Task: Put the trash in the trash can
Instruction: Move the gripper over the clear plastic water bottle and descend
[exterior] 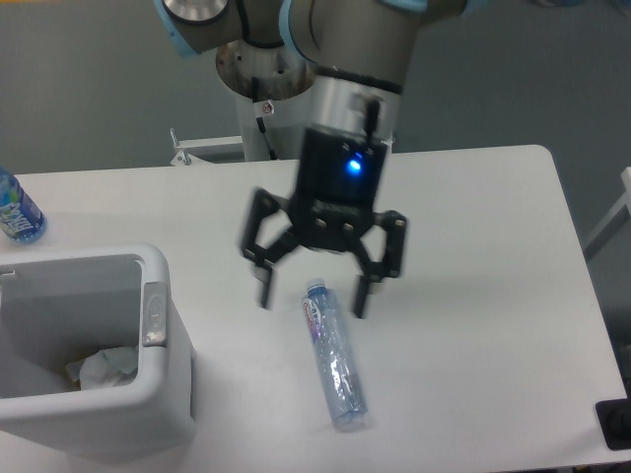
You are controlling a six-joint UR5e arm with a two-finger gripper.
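A long clear plastic bottle (332,359) with a blue-red label lies on the white table, its cap pointing away from me. My gripper (314,299) is open and empty, hanging high above the table. The white boxy trash can (163,394) with a grey tab (154,313) on its rim stands at the front left. A crumpled white wrapper (105,367) lies inside the can.
A small blue-labelled water bottle (16,209) stands at the table's far left edge. The arm's base (258,74) rises at the back centre. A dark object (615,424) sits at the front right corner.
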